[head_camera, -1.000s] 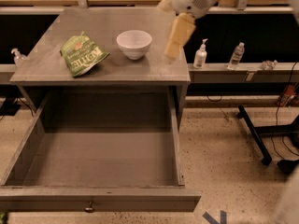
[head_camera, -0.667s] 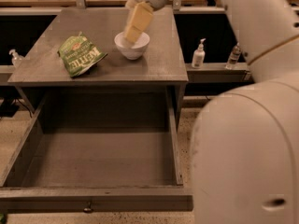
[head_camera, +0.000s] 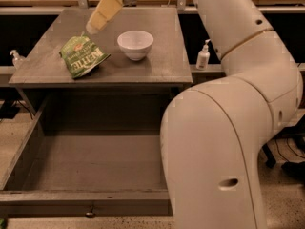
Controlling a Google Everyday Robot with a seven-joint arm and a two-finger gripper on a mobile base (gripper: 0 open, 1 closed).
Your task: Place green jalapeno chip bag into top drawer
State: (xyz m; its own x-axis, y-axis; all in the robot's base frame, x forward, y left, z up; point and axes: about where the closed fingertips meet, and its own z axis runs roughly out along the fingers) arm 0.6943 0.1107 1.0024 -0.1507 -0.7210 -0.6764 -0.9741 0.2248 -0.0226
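Observation:
The green jalapeno chip bag lies crinkled on the grey tabletop, left of centre, white "KETTLE" lettering up. My gripper hangs just above the bag's upper right corner, pointing down and left from the top of the view. The top drawer is pulled wide open below the tabletop, its inside bare, with a small round knob on the front panel. My large white arm fills the right side and covers the drawer's right end.
A white bowl stands on the tabletop right of the bag. A small pump bottle stands on a ledge to the right, another to the left. A workbench with cables runs along the back.
My gripper has swung left across the tabletop, from right of the bowl, over the bowl, to just above the chip bag. My arm now fills the right side of the view.

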